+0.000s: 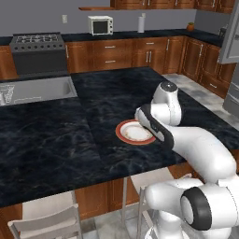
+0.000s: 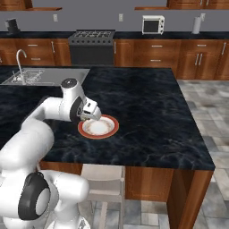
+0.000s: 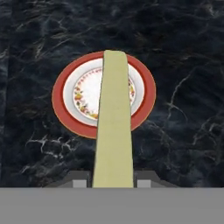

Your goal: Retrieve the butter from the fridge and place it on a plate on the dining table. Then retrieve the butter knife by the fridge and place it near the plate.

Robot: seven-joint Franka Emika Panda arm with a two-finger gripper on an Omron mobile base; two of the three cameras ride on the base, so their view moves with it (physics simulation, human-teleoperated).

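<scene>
Butter hanging over the plate

The gripper (image 3: 113, 183) is clenching the butter (image 3: 113, 122) and holding it above the plate (image 3: 61, 94), which is sitting on the black worktop (image 3: 183, 52).

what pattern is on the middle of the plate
The plate is white inside with a small floral ring and a reddish-brown rim, clearest in the hand view.

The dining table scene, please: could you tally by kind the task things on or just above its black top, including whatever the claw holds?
Plate: 1, the round white plate with the reddish-brown rim, lying on the dining table.
Butter: 1, the pale yellow butter held in the claw above the plate.
Total: 2
</scene>
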